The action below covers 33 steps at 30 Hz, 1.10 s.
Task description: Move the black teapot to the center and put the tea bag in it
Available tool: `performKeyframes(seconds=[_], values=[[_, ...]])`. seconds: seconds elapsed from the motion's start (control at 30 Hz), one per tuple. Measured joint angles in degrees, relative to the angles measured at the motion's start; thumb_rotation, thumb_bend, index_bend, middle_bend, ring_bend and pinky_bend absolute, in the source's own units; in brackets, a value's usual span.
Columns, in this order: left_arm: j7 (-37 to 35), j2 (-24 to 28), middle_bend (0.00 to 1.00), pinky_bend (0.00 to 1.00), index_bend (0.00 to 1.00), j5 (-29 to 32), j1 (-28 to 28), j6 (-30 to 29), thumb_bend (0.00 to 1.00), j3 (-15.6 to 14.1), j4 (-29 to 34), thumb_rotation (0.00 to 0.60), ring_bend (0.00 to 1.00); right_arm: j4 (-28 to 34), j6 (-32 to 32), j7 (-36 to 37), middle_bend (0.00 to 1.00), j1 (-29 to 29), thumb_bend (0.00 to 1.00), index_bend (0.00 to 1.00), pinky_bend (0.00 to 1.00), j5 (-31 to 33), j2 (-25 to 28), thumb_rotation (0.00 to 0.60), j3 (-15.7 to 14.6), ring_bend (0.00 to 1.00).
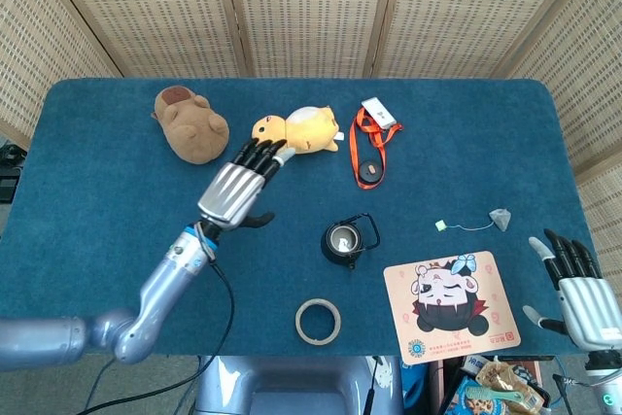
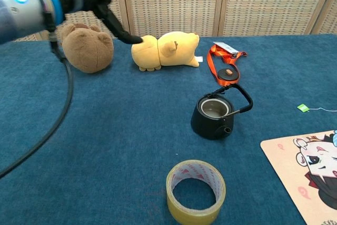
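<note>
Right at the near edge of the table there's a tape roll [image 2: 196, 191], and just past it the black teapot [image 1: 345, 241] sits lidless with nothing visible inside. The left hand [image 1: 236, 191] hovers well off to its left, fingers spread, holding nothing. The tea bag [image 1: 500, 218] lies far right on the cloth. The right hand [image 1: 575, 285] is off the table corner, open too.
</note>
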<state>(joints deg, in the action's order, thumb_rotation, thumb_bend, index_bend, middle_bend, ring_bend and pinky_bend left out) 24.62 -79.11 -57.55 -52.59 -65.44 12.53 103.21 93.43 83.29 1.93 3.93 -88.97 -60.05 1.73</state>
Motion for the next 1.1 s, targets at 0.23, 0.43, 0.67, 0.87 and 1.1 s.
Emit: performKeyframes(seconds=[0.23, 0.43, 0.67, 0.87, 1.1], values=[[-5.0, 8.0, 0.00, 0.00, 0.00, -8.2, 9.9, -7.1, 0.26, -5.7, 5.4, 0.600, 0.00, 0.0, -1.2, 0.0, 0.08, 1.0, 0.14, 0.10, 0.00, 0.3, 0.0, 0.600, 0.3, 0.00], [-8.1, 10.9, 0.00, 0.00, 0.00, -14.4, 16.9, -12.3, 0.26, -10.7, 6.8, 0.600, 0.00, -0.1, -2.1, -0.1, 0.10, 1.9, 0.14, 0.12, 0.03, 0.4, -0.2, 0.600, 0.7, 0.00], [-10.6, 12.0, 0.00, 0.00, 0.00, -20.4, 26.0, -19.4, 0.26, -15.8, 5.5, 0.600, 0.00, -0.8, -3.7, -0.1, 0.13, 3.6, 0.14, 0.15, 0.06, 1.3, -1.0, 0.600, 1.7, 0.00], [-11.8, 12.9, 0.00, 0.00, 0.00, -23.5, 32.2, -24.0, 0.26, -18.3, 5.0, 0.600, 0.00, -1.1, -5.0, -0.2, 0.14, 5.0, 0.14, 0.18, 0.06, 2.0, -1.2, 0.600, 2.5, 0.00], [-12.7, 14.5, 0.00, 0.00, 0.00, -23.9, 36.8, -24.9, 0.26, -19.5, 6.1, 0.600, 0.00, -1.7, -8.5, 1.1, 0.15, 8.2, 0.16, 0.24, 0.06, 2.1, -1.3, 0.600, 3.5, 0.00]])
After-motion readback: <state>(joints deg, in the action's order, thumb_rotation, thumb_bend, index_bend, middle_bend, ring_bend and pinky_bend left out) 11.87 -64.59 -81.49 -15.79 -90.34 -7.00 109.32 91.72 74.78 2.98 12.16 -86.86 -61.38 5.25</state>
